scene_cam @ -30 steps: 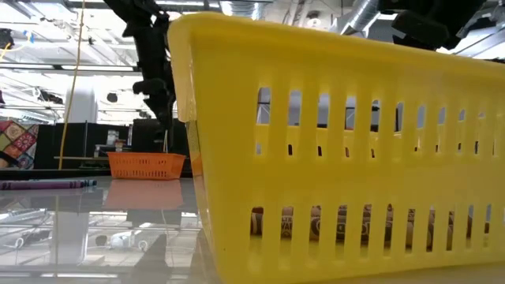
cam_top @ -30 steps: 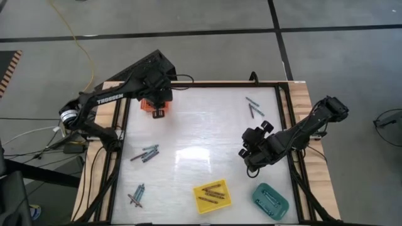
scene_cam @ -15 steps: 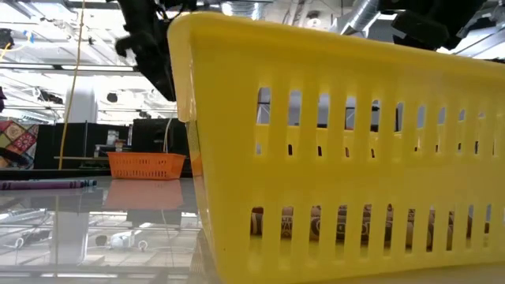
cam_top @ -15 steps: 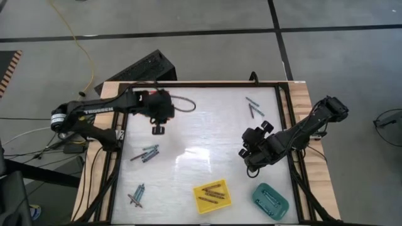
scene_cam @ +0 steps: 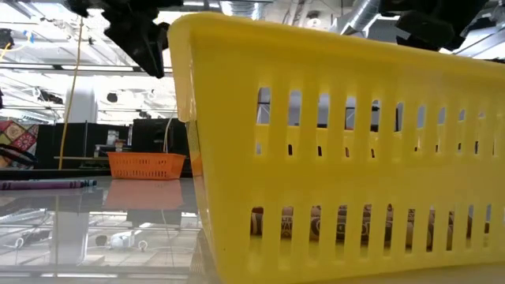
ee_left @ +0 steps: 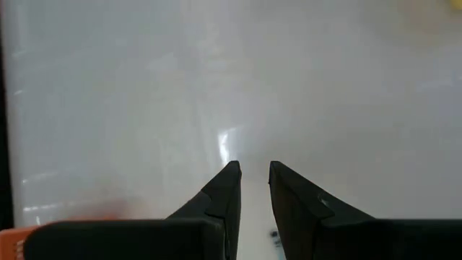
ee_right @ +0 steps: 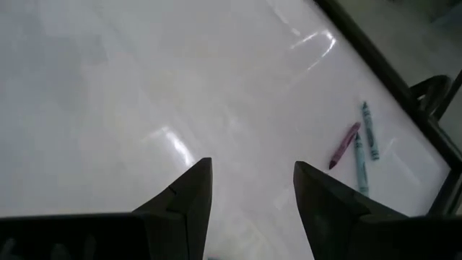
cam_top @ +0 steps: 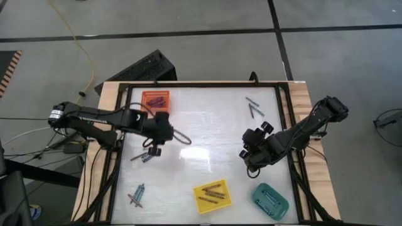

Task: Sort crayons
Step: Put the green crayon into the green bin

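Observation:
Loose crayons lie flat on the white table in groups: one cluster (cam_top: 146, 154) at mid left, one (cam_top: 136, 196) at the near left, one (cam_top: 254, 107) at the far right. My left gripper (cam_top: 153, 150) hovers just over the mid-left cluster. Its fingers (ee_left: 254, 170) stand a narrow gap apart with nothing between them. My right gripper (cam_top: 245, 154) waits at mid right, open and empty (ee_right: 253, 170); the far-right crayons (ee_right: 357, 148) show beyond it. The orange tray (cam_top: 155, 99), yellow tray (cam_top: 211, 195) and teal tray (cam_top: 270, 199) each hold crayons.
A black frame (cam_top: 201, 84) runs round the table. In the low view the yellow tray (scene_cam: 339, 150) fills the front, the orange tray (scene_cam: 146, 164) stands far behind it, and a crayon (scene_cam: 47, 184) lies at the left. Bare table lies between the two arms.
My left gripper has swung from above the orange tray at the far left toward the table's near edge, and now stands over the mid-left crayon cluster. The orange tray, covered before, now shows in the high view. My right arm has kept still.

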Robot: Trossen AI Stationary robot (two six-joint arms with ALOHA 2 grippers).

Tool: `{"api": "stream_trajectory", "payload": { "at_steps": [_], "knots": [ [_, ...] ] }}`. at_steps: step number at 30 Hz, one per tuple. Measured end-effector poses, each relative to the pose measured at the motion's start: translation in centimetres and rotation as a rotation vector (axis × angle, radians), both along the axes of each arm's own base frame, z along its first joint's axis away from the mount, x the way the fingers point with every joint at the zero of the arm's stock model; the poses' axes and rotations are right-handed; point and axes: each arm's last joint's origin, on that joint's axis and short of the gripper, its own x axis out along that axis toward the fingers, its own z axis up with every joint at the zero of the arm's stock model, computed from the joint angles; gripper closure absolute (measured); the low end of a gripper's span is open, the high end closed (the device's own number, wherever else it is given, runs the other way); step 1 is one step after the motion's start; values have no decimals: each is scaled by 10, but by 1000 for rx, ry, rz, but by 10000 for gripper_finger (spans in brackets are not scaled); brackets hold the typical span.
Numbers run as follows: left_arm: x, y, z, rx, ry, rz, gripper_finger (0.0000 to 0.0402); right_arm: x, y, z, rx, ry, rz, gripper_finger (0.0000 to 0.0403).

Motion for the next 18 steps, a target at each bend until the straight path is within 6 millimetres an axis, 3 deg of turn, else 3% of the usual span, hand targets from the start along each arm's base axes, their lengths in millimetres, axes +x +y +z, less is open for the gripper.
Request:
{"api": "stream_trajectory", "payload": {
  "at_steps": [7,18],
  "knots": [
    [-4,-38,1,-22,-21,-63,338,-1,9,-2,87,122,145,211],
    [-1,-102,2,-9,-210,-181,338,-16,36,-4,92,269,447,211]
  ]
}}
